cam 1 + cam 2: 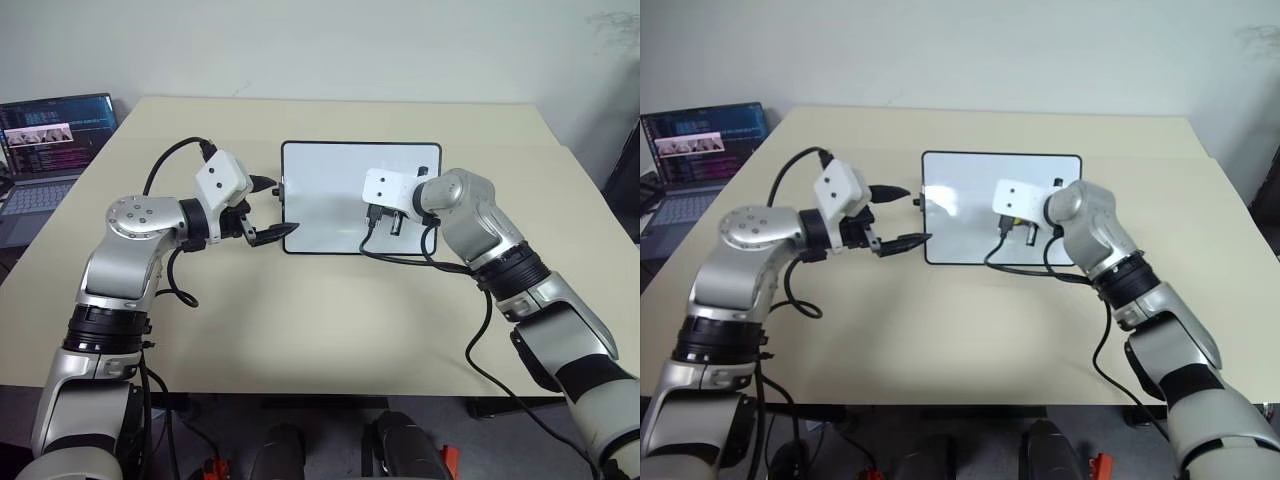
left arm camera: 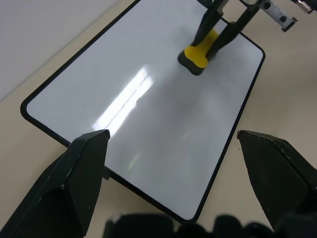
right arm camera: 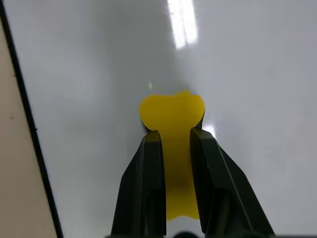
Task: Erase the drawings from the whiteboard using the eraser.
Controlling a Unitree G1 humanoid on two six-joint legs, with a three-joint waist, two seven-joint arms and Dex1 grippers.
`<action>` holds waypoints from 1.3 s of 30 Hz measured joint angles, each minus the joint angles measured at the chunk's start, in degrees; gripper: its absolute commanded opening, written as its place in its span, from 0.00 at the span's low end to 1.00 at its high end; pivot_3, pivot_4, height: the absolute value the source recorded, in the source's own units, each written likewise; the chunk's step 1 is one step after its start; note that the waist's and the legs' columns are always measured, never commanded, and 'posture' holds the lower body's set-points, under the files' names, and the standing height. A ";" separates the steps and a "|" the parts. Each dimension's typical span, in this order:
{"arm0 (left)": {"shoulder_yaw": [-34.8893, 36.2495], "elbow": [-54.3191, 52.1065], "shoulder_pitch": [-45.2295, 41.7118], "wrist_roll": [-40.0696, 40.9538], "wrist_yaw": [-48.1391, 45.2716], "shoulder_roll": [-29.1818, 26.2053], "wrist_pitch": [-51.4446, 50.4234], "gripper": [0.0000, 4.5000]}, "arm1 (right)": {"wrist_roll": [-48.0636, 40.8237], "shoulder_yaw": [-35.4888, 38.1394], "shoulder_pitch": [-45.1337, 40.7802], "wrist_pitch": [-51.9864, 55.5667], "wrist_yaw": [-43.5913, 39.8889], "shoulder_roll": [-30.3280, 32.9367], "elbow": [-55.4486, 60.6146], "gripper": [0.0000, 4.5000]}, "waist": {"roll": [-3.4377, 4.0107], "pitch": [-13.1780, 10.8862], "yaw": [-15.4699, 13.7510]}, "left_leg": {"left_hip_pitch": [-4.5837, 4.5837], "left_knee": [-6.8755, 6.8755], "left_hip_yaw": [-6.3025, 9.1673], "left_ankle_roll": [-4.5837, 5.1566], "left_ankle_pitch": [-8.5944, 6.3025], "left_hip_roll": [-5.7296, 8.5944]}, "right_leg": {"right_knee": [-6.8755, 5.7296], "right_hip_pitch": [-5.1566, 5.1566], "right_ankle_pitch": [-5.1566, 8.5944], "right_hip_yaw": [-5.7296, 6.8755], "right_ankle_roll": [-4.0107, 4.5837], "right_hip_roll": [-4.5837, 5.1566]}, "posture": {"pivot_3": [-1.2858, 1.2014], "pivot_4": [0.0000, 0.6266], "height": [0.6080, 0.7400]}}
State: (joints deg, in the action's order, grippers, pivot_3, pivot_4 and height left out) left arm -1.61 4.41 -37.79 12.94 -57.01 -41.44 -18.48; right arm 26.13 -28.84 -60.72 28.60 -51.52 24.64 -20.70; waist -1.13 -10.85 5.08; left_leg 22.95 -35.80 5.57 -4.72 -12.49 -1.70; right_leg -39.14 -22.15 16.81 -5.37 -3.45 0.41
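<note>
Right gripper (image 3: pixel 172 144) clamps yellow eraser (image 3: pixel 172 116) at its narrow waist, held above whiteboard (image 1: pixel 330 200) near right edge. Eraser likely light, slightly soft. Left gripper (image 1: pixel 268 208) spread wide at left edge.

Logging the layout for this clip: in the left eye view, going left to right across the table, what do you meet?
Laptop → left claw, open at the whiteboard's left edge → whiteboard → right claw, shut on the yellow eraser over the board.

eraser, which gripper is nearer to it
Right. The right gripper is shut on the eraser, holding it above the whiteboard. The left gripper is open at the board's left edge, apart from the eraser.
</note>
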 measured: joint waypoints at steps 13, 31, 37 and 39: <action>-0.08 0.01 -0.31 0.12 -0.02 0.18 0.01 1.00 | -1.54 1.55 1.19 0.79 -3.85 2.29 3.43 0.09 | 0.02 -0.03 -0.24 | 0.11 0.03 0.01 0.00 0.00 0.00 | 0.05 -0.09 0.00 0.01 0.00 0.01 | 0.52 0.24 1.00; -7.07 3.42 -7.89 4.28 -7.30 14.43 0.25 1.00 | -21.52 33.17 18.40 21.52 -3.64 23.95 27.18 0.08 | 0.08 -0.11 -2.38 | 0.54 -0.04 0.28 -0.10 -0.08 0.12 | 0.23 -0.20 0.07 0.38 0.03 0.14 | 0.52 0.24 1.00; -12.14 9.63 -8.56 1.15 -7.08 23.39 5.62 1.00 | -23.68 39.80 24.11 31.02 2.93 24.27 19.59 0.08 | 0.11 -0.11 -1.80 | 0.39 -0.06 0.06 -0.09 -0.07 0.12 | 0.12 -0.17 0.07 0.11 0.03 0.14 | 0.52 0.24 1.00; -13.48 11.92 -8.82 -0.24 -6.08 26.17 8.11 1.00 | -24.69 41.15 26.08 32.33 4.67 24.12 16.33 0.08 | 0.11 -0.11 -1.86 | 0.33 -0.06 0.08 -0.08 -0.08 0.12 | 0.14 -0.11 0.07 0.13 0.03 0.13 | 0.52 0.24 1.00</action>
State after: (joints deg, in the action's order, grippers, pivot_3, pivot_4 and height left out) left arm -15.09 16.33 -46.62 12.70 -63.08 -15.28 -10.37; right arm 1.44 12.31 -34.63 60.92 -46.85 48.77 -4.37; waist -1.03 -10.96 3.23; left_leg 23.28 -35.85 5.64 -4.81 -12.56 -1.57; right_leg -39.00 -22.26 16.88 -5.24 -3.43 0.54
